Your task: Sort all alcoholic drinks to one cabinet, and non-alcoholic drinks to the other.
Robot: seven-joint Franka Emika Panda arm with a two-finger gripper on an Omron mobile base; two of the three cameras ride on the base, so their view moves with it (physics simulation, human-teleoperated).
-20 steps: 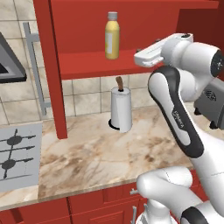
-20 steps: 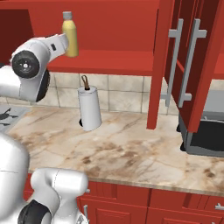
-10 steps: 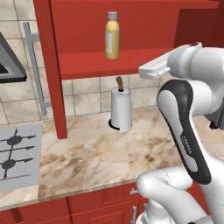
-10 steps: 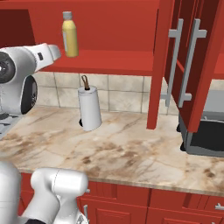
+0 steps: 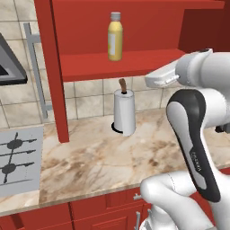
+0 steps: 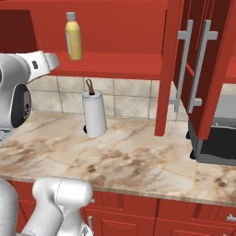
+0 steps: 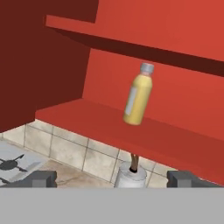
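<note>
The pale-yellow juice bottle (image 5: 115, 37) (image 6: 73, 36) (image 7: 138, 95) with its grey-white cap is standing upright on the red shelf (image 5: 134, 61) (image 6: 120, 63) (image 7: 87, 114) of the open red wall cabinet (image 5: 134, 18) (image 6: 115, 18). In the hand view the bottle is appearing tilted, since that camera is rolling with the hand. Nothing is touching the bottle.

The gripper (image 7: 112, 178) is facing the shelf from well apart, with its two dark finger tips (image 7: 43, 178) standing wide open and holding nothing.

Below the shelf, a white paper towel roll (image 5: 124, 112) (image 6: 94, 113) (image 7: 130, 177) on a brown-topped holder is standing upright on the marble counter (image 5: 112, 161) (image 6: 138, 161), against the tiled backsplash (image 5: 90, 101) (image 6: 124, 99).

In the left base view, the open cabinet door (image 5: 51, 67) is carrying one long silver bar handle (image 5: 38, 72), and a grey stovetop (image 5: 18, 157) is lying beside the counter. In the right base view, two open red doors (image 6: 203, 60) with silver bar handles (image 6: 196, 60) are hanging beside the shelf, above a dark appliance (image 6: 216, 143) on the counter.
</note>
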